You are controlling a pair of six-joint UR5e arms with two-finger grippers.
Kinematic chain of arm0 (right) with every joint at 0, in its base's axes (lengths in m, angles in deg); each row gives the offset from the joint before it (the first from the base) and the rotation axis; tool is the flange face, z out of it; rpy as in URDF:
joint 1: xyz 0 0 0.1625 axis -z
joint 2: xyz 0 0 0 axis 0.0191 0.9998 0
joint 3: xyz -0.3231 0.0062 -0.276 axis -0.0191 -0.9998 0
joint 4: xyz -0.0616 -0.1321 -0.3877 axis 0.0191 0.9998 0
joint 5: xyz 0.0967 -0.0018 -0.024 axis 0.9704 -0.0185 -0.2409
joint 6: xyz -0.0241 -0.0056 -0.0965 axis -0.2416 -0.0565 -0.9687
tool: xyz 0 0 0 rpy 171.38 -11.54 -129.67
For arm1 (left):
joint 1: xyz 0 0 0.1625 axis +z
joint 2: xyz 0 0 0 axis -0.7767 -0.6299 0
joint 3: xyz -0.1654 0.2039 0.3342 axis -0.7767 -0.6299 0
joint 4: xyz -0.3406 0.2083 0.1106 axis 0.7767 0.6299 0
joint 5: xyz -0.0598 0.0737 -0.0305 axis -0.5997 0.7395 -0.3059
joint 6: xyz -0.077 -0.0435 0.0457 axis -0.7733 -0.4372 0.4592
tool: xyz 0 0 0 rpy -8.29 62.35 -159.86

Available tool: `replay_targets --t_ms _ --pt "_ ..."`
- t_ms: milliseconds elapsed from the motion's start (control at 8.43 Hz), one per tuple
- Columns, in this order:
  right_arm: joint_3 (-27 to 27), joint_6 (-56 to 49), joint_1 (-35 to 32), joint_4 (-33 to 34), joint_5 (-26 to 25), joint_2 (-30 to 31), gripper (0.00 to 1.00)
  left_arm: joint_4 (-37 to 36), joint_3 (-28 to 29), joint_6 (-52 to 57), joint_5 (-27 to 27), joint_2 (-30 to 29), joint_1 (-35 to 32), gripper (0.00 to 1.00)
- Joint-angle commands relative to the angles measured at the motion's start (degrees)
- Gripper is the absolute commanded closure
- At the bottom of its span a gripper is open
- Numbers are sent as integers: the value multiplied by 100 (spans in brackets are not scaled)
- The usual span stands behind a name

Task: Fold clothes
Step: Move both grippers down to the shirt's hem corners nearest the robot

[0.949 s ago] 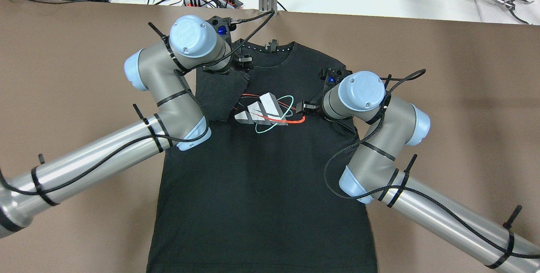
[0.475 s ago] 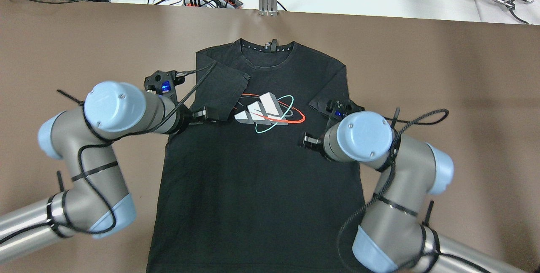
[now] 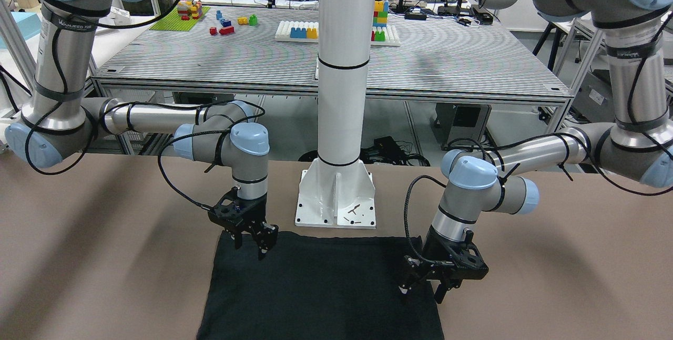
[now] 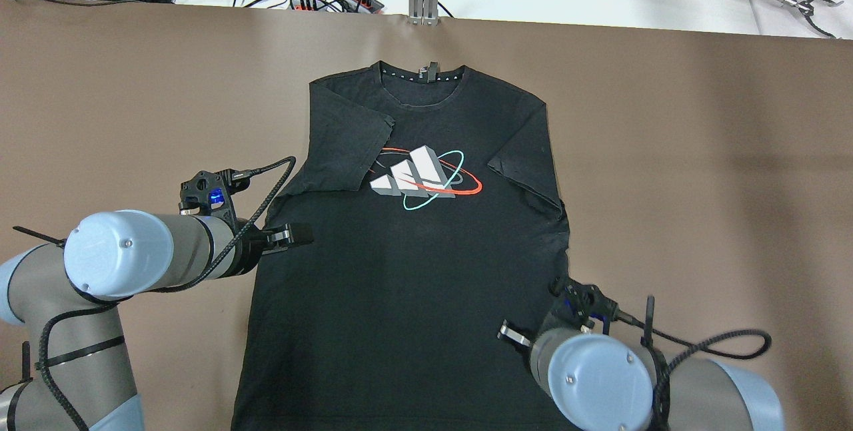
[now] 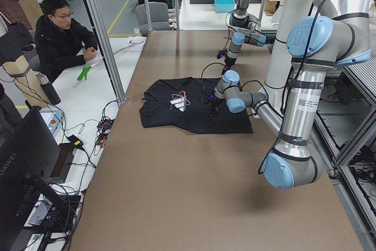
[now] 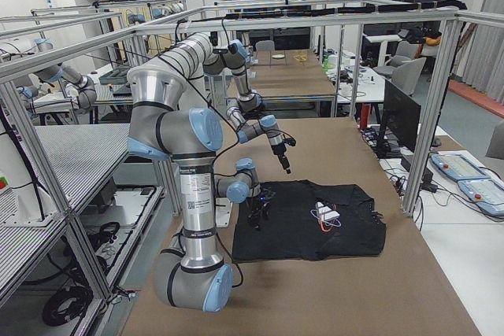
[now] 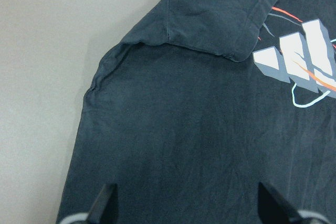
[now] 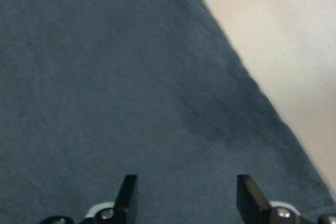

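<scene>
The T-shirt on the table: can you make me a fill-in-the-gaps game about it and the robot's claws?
The T-shirt lying on the brown table is ____ in colour.
Its logo has ____ white bars.
The left claw and the right claw are both ____, gripping nothing.
Missing words: black; three; open.
</scene>
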Motion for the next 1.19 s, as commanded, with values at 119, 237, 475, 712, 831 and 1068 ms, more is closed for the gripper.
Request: replay_targets --t_ms 119,237,475,712,831,1068 --pt "358 631 1072 0 -646 1247 36 -3 -110 -227 352 89 269 6" --pt "305 640 1248 0 -769 1265 37 -3 -110 -236 352 80 278 6" --pt "218 457 1267 -18 -771 1256 39 -12 -110 -236 449 80 331 6" --pt "94 420 1293 -35 -770 1256 42 -12 -110 -236 458 80 331 6" --pt "42 298 1302 -192 -770 1274 43 -12 -101 -236 458 71 331 6" --pt "32 158 1285 -246 -779 1318 57 -12 -110 -236 554 71 357 6"
